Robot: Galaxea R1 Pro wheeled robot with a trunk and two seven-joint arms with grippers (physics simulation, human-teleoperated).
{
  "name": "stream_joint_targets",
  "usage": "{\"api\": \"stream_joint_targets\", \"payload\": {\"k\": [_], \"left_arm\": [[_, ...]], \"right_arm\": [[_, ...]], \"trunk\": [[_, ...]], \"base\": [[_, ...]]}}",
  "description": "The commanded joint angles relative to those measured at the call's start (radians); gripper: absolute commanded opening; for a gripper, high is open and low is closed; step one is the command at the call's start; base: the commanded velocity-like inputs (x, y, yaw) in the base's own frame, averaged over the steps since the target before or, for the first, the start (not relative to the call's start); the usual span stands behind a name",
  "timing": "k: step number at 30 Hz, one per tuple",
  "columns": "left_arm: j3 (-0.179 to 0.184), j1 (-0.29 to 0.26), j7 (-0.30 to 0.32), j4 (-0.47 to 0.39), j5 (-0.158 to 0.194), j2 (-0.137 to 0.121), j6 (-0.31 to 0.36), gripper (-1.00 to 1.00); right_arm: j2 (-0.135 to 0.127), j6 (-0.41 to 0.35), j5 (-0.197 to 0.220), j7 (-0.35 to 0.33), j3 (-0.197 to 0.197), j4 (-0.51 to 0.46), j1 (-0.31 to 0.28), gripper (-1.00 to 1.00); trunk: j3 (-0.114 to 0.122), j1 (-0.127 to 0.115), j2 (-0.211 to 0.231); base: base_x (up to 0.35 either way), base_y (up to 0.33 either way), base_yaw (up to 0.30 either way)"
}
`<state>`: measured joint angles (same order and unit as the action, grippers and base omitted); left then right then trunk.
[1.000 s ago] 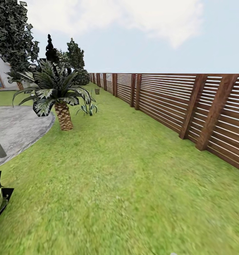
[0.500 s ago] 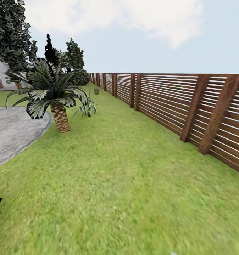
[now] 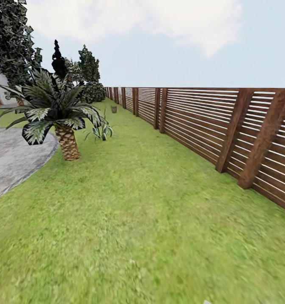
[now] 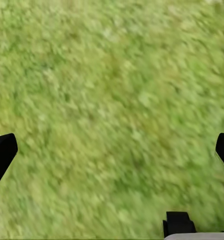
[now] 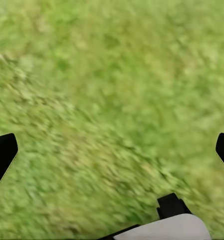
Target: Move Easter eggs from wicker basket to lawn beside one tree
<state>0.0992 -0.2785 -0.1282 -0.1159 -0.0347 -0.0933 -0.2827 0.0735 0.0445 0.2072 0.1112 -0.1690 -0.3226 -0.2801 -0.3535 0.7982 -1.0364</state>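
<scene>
Both grippers, left (image 4: 112,150) and right (image 5: 112,150), spread wide over bare lawn (image 3: 151,219). Small basket (image 3: 113,109) far ahead by fence (image 3: 201,122): approach step, driving closer next.

A wide stretch of mottled green grass lawn (image 3: 151,219) is being shown running beside the fence into the distance. Far down it, close to the fence, a small tan-brown wicker basket (image 3: 113,109) is being seen standing upright, too small for any contents to be told. A tall tree with dark, pale-speckled blocky foliage (image 3: 9,40) is being seen at the left edge.
</scene>
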Motion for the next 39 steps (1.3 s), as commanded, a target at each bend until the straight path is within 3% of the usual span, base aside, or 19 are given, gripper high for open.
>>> {"api": "stream_joint_targets", "payload": {"k": [1,17,39], "left_arm": [[0.008,-0.001,-0.008,0.001,-0.004,0.0,-0.003,1.0],[0.008,-0.001,-0.008,0.001,-0.004,0.0,-0.003,1.0],[0.008,-0.001,-0.008,0.001,-0.004,0.0,-0.003,1.0]], "right_arm": [[0.0,0.004,0.011,0.002,0.002,0.0,-0.001,1.0],[0.0,0.004,0.011,0.002,0.002,0.0,-0.001,1.0],[0.001,0.004,0.009,0.002,0.005,0.0,0.0,1.0]], "trunk": [[-0.001,0.001,-0.001],[-0.001,0.001,-0.001],[-0.001,0.001,-0.001]], "base": [[0.323,-0.097,0.0],[0.323,-0.115,0.087],[0.323,-0.148,0.003]]}}
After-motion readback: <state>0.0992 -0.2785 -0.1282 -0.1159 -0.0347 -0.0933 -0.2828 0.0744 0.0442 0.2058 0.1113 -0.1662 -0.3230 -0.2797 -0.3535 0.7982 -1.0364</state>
